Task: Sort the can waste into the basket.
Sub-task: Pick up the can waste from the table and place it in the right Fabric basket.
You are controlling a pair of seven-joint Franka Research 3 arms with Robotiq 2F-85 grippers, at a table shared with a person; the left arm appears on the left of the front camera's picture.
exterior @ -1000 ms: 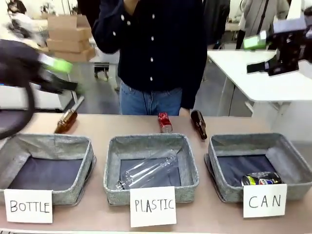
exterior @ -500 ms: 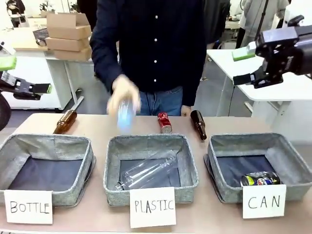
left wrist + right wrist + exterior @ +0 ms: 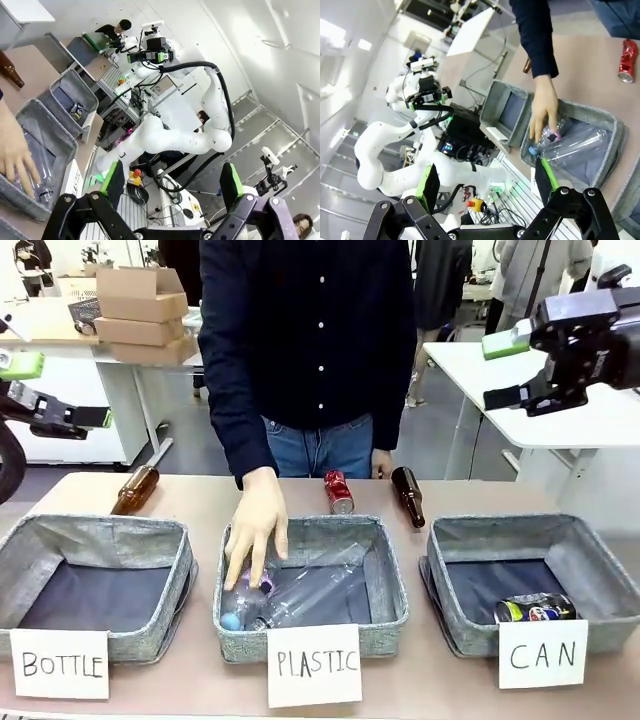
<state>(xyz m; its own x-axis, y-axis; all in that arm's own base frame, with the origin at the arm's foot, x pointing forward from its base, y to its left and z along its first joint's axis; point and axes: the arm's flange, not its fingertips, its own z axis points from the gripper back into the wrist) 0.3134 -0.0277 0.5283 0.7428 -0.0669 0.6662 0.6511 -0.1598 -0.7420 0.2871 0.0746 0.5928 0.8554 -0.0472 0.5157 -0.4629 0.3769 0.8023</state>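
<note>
The red can (image 3: 338, 491) lies on the table behind the middle basket, also visible in the right wrist view (image 3: 627, 61). The dark can with blue and yellow print (image 3: 536, 608) lies inside the CAN basket (image 3: 500, 530), front right corner. From the left wrist, that basket (image 3: 82, 85) shows far off with the dark can (image 3: 77, 107) in it. My left gripper (image 3: 55, 392) hangs open high at the left edge, nothing between its fingers (image 3: 171, 180). My right gripper (image 3: 503, 370) is open and raised at the upper right, far above the cans (image 3: 486, 180).
A person's hand (image 3: 255, 530) reaches into the PLASTIC basket (image 3: 390, 570), on clear plastic bottles (image 3: 310, 592). The BOTTLE basket (image 3: 100, 530) stands at the left. Brown glass bottles lie at the back left (image 3: 135, 490) and beside the red can (image 3: 408, 495).
The person's hand came down with a clear bottle into the PLASTIC basket. My left arm swung out to the left edge and steadied; the right gripper shifted only slightly.
</note>
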